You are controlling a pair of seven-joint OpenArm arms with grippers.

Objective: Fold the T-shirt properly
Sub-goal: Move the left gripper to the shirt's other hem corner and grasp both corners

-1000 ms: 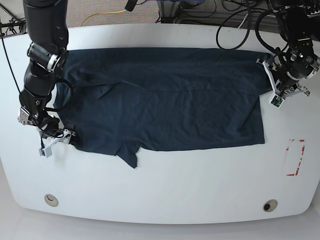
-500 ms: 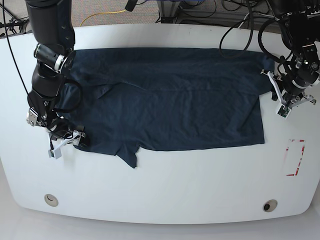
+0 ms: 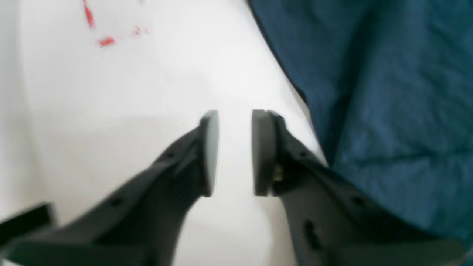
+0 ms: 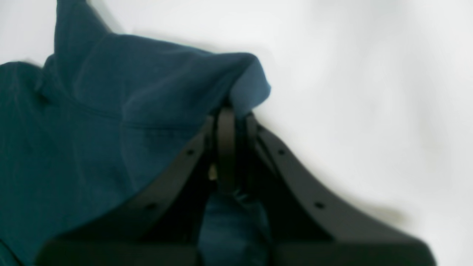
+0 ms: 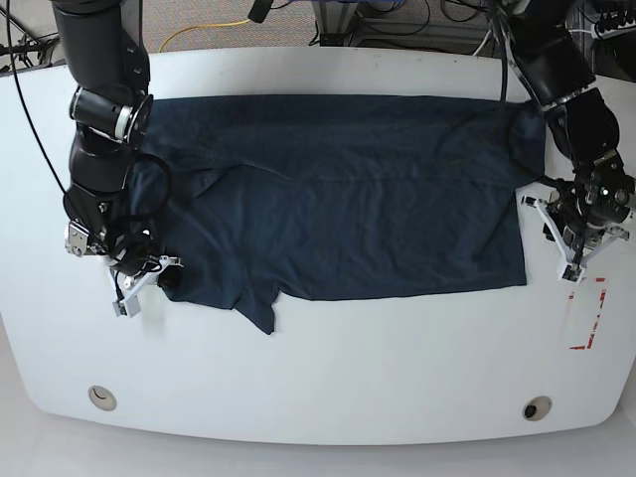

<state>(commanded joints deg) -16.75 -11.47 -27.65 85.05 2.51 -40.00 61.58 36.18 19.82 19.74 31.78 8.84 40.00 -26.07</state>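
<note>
We see the T-shirt [image 5: 338, 194] spread flat across the white worktop [image 5: 397, 368]. Our right hand [image 4: 232, 122] is clenched on a bunched corner of the shirt at its near edge. Our left hand [image 3: 234, 151] hangs released over bare worktop, just beside the shirt's edge.

Robot lab: white table [image 5: 328, 378] (cables [image 5: 457, 40] behind).

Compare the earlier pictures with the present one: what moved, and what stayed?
The left end effector, open, moved nearer the camera along the T-shirt's edge. The right end effector, shut on the shirt's corner, shifted inward. The shirt stayed spread on the table.
</note>
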